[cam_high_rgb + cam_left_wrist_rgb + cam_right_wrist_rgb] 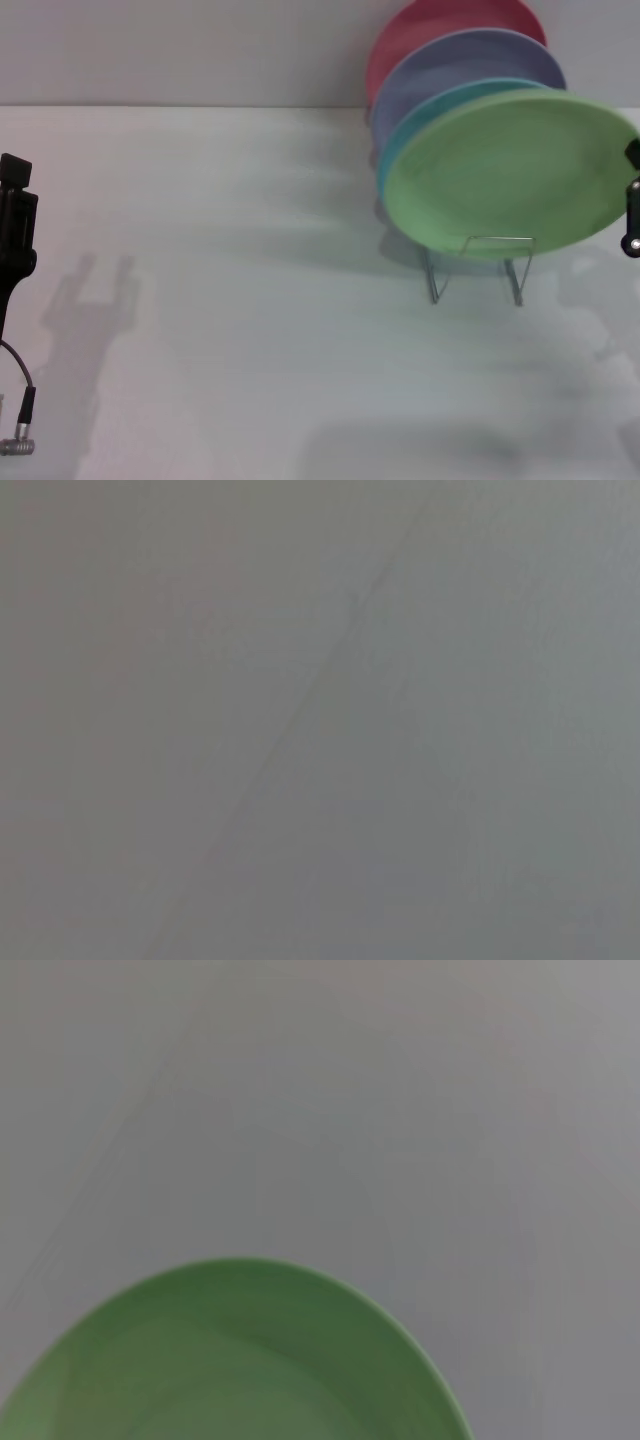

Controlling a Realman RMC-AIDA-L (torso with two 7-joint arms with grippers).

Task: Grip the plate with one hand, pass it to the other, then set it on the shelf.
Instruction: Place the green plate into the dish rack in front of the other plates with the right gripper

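Now our right hand (632,200) sits at three o'clock of the plate (505,175) at the shelf (478,268); grip unclear.

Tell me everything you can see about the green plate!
The green plate is big, round and pale green, and looks like plain matte plastic with a low raised rim. It is tilted at the front of the thin wire rack, ahead of a teal, a lavender and a red plate. The right gripper is at its right edge; whether it grips the plate cannot be told.
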